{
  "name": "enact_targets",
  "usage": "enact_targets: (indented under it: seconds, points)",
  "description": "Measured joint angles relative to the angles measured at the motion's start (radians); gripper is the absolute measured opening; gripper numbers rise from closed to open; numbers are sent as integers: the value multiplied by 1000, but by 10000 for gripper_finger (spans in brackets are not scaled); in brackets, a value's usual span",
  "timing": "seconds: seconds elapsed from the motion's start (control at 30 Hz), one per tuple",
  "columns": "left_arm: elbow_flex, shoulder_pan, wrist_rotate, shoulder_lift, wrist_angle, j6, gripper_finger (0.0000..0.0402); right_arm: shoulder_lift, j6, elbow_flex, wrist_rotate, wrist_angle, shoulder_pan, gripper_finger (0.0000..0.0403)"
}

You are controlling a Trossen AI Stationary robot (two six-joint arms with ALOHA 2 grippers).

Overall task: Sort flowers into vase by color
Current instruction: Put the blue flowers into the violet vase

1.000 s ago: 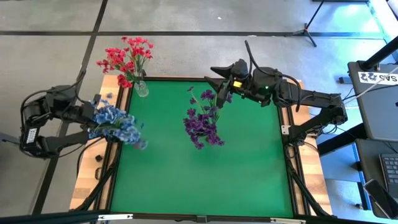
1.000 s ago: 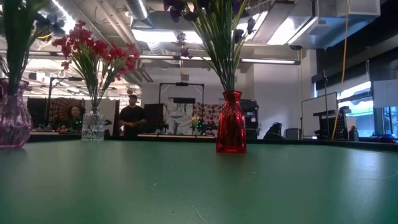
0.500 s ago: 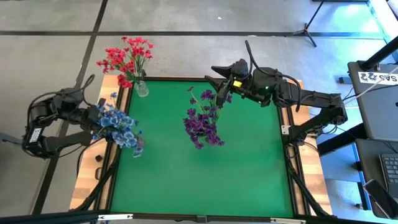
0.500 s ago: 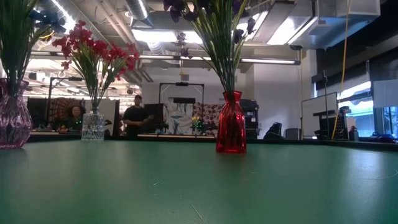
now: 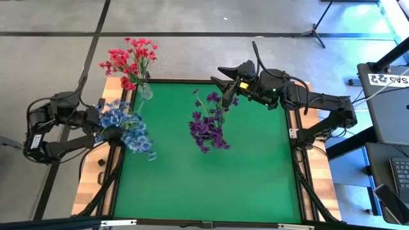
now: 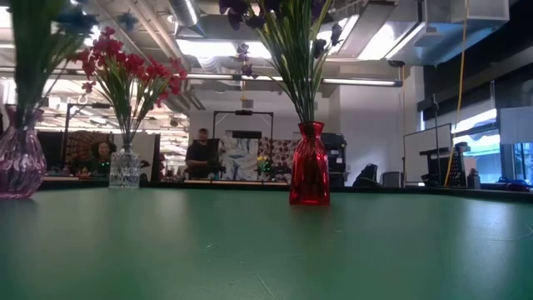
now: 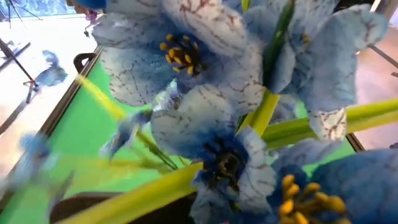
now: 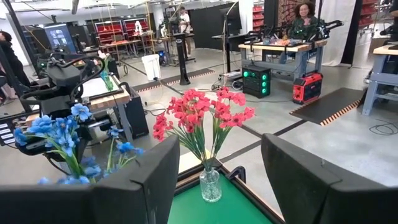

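1. Blue blossoms fill our left wrist view, so the blue flowers (image 7: pixel 217 118) sit right against that camera. From above, our left gripper (image 5: pixel 96 119) is at the table's left edge with this bunch (image 5: pixel 124 128) fanning out from it. Its fingers are pinched tight, and we judge they are clamped on the stems, though the flowers hide the contact itself.
2. At table height, green stems rise from the purple glass vase (image 6: pixel 18 162) at the left. We read this as the blue bunch standing in that vase while we steady it, but we cannot tell how deep the stems sit.
3. Our right gripper (image 5: pixel 223 73) hangs above the far side of the green mat (image 5: pixel 211 185), fingers spread wide and holding nothing. It is just beside the tops of the purple flowers (image 5: pixel 209 124), which stand in the red vase (image 6: pixel 309 175). It looks to be waiting clear of them.
4. The red flowers (image 5: pixel 130 59) stand upright in the clear vase (image 5: pixel 146 91) at the mat's far left corner.
5. With each colour in its own vase, we judge the sort almost complete.
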Motion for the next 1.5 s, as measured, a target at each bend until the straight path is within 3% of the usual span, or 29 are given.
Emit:
enact_targets:
  seconds: [0.43,0.97,1.1,1.5]
  points:
    - [-2,0,-8,-14,-48,-33,5,0,0,0,0,0,0,225]
    - [-187,18,2,-135,0,-126,6,0,2,0,29,0,0,225]
    - [-209,18,42,-135,-17,-132,18,0,2,0,29,0,0,225]
    - [-224,17,38,-135,-46,-132,73,0,1,0,45,4,0,225]
